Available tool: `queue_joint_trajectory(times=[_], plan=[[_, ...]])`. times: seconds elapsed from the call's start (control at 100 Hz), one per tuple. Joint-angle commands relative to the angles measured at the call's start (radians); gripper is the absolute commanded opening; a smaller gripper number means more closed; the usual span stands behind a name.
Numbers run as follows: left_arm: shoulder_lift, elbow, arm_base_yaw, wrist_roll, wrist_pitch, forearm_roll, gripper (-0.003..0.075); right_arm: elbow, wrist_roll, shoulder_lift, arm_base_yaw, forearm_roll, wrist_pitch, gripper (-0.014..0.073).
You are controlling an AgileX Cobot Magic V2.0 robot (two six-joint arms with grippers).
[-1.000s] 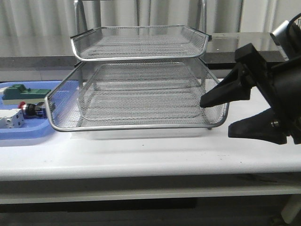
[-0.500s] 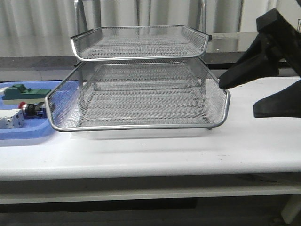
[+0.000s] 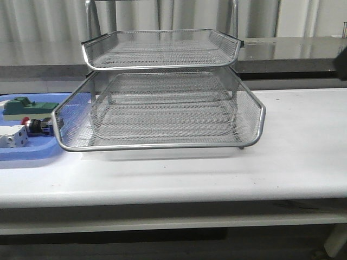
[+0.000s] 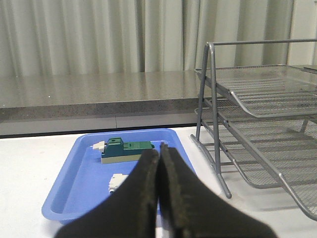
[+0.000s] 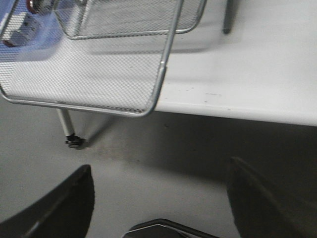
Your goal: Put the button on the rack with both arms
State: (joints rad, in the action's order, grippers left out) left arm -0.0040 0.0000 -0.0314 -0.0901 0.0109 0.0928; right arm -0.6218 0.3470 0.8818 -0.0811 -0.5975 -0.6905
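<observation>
The button (image 3: 35,125), red cap and black body, lies in the blue tray left of the rack (image 3: 162,145). The rack's middle wire tray is slid out toward me under the top tray. Only a sliver of my right gripper shows in the front view. In the left wrist view my left gripper (image 4: 159,154) is shut and empty, above the blue tray, with the rack (image 4: 257,94) beside it. The button is hidden there. In the right wrist view my right gripper (image 5: 158,173) is open and empty, off the table's front edge over the floor, with the slid-out tray (image 5: 99,74) in view.
The flat blue tray (image 3: 27,154) also holds a green block (image 3: 27,105) and a white boxy part (image 3: 13,138); tray (image 4: 74,183), green block (image 4: 124,148) and white part (image 4: 116,182) show in the left wrist view too. A grey counter runs behind the table.
My right gripper, open next to the slid-out tray's right corner, rose and drew back to the right, almost out of the front view. The rack and tray contents have not moved.
</observation>
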Motion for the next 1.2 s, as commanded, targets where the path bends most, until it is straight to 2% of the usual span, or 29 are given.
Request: queue_joint_trajectory(times=[0.0, 0.14, 0.33, 0.54, 0.72, 0.81, 0.98, 1.1, 1.19], plan=[[-0.035, 0.047, 0.002, -0.011, -0.082, -0.004, -0.002, -0.076, -0.132, -0.061, 0.023, 0.166, -0.05, 0.0559], [-0.035, 0.047, 0.002, -0.011, -0.082, -0.004, -0.002, -0.155, -0.283, -0.131, 0.031, 0.4, -0.176, 0.0559], [-0.035, 0.047, 0.002, -0.011, -0.082, -0.004, -0.002, -0.212, -0.406, -0.228, 0.031, 0.569, -0.297, 0.0559], [-0.035, 0.047, 0.002, -0.011, -0.082, -0.004, -0.002, -0.214, -0.438, -0.314, 0.031, 0.644, -0.389, 0.0559], [-0.035, 0.047, 0.002, -0.011, -0.082, -0.004, -0.002, -0.214, -0.438, -0.339, 0.031, 0.653, -0.391, 0.0549], [-0.035, 0.047, 0.002, -0.011, -0.082, -0.004, -0.002, -0.214, -0.438, -0.339, 0.031, 0.654, -0.388, 0.0456], [-0.035, 0.047, 0.002, -0.011, -0.082, -0.004, -0.002, -0.214, -0.438, -0.339, 0.031, 0.654, -0.378, 0.0111], [-0.035, 0.047, 0.002, -0.011, -0.082, -0.004, -0.002, -0.214, -0.438, -0.339, 0.031, 0.654, -0.372, -0.0076], [-0.035, 0.047, 0.002, -0.011, -0.082, -0.004, -0.002, -0.214, -0.438, -0.339, 0.031, 0.654, -0.373, -0.0071]])
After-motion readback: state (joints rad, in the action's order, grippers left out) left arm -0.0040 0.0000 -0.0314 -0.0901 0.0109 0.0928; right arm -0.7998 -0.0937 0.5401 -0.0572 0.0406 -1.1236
